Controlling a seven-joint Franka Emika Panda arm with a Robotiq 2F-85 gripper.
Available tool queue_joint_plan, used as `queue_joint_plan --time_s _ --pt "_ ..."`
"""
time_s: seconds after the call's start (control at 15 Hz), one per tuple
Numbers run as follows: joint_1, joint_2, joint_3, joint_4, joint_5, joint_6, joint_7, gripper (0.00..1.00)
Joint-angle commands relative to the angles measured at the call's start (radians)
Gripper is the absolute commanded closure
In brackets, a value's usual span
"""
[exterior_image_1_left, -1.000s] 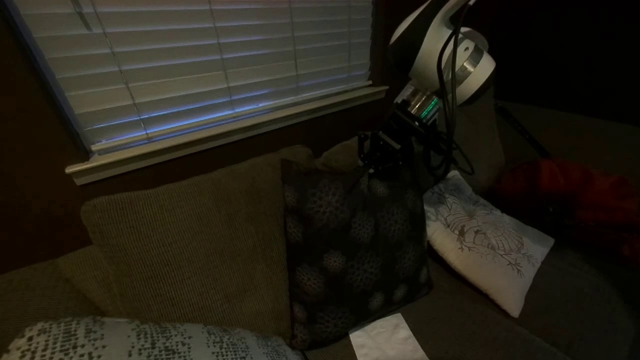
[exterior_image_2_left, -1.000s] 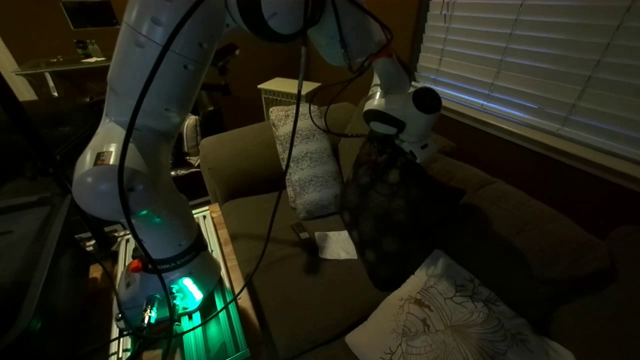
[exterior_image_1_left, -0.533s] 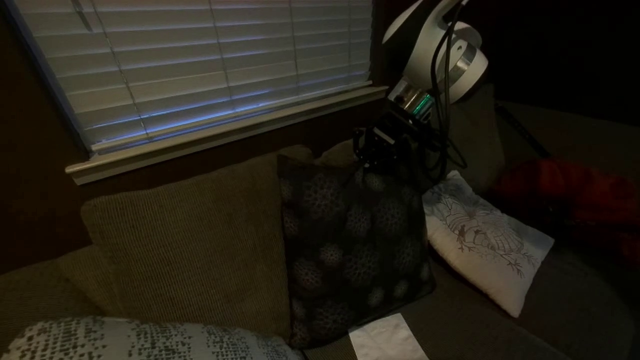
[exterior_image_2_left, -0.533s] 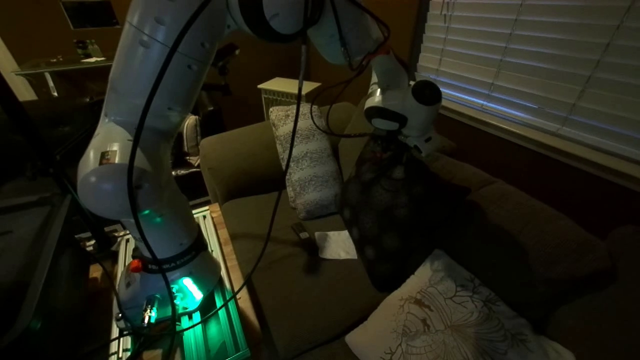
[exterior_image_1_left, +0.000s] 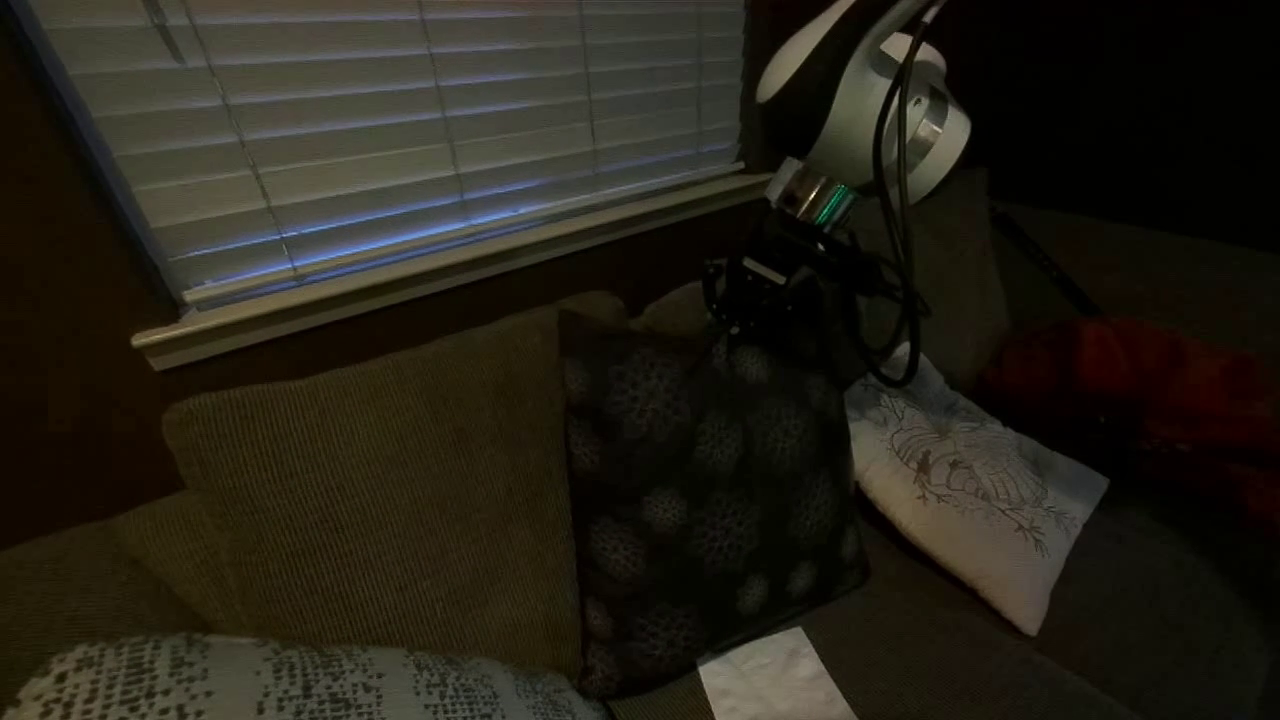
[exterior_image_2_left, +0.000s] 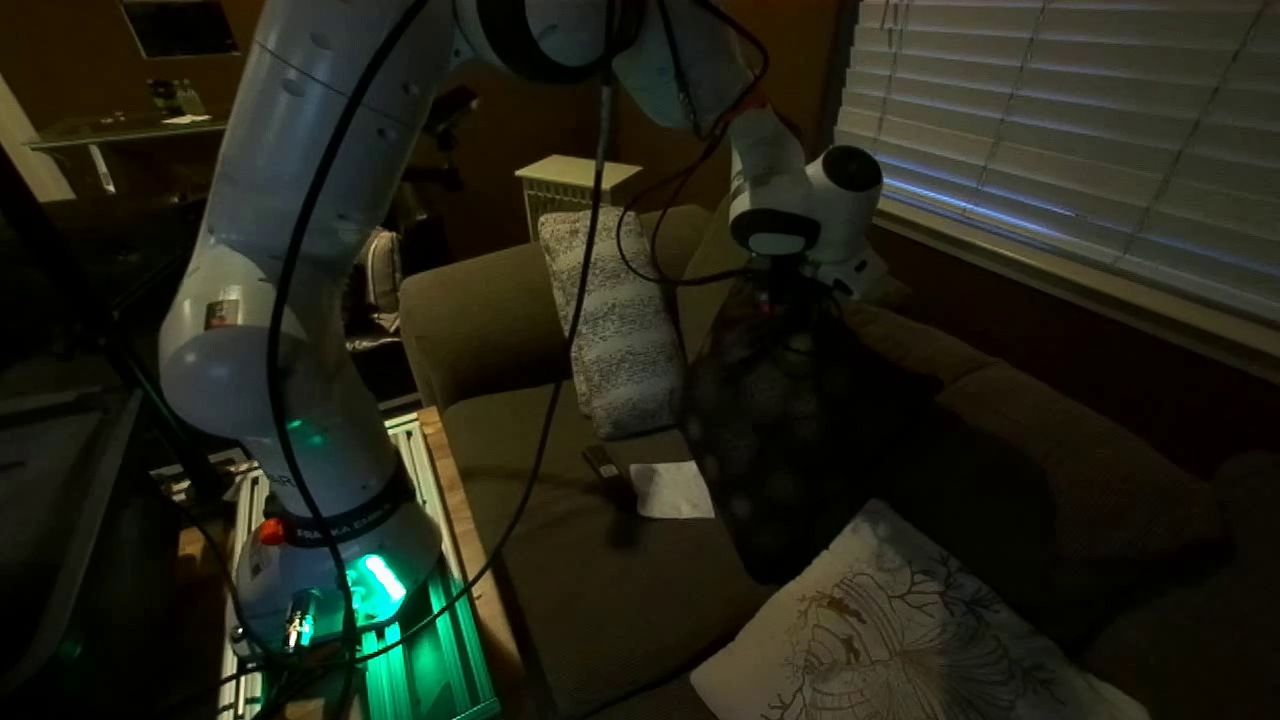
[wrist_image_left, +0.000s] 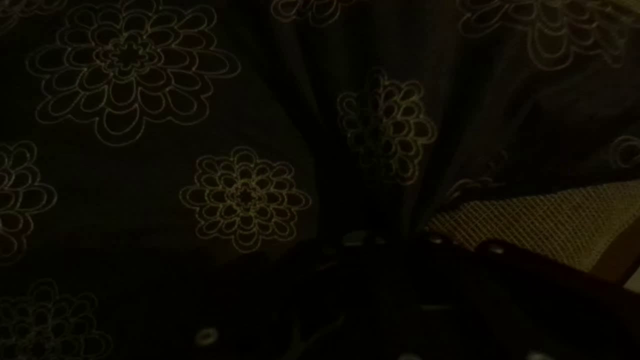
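On the upholstered bench (exterior_image_2_left: 610, 590), near its back edge, fingers (wrist_image_left: 465, 255) pinch gathered cloth on a flowered cushion (exterior_image_1_left: 720, 500); slow, firm handling should avoid slipping.

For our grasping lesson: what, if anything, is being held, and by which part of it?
The gripper holds the dark flowered pillow by its bunched top edge.
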Motion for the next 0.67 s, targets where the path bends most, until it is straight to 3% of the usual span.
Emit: queue_joint_plan --time_s 0.0,0.6 --pt "0.02 -0.018 -0.019 0.026 -0.091 0.0 0.06 0.98" --pt "-0.015 -0.065 0.037 -0.006 -0.101 0.054 0.029 0.98"
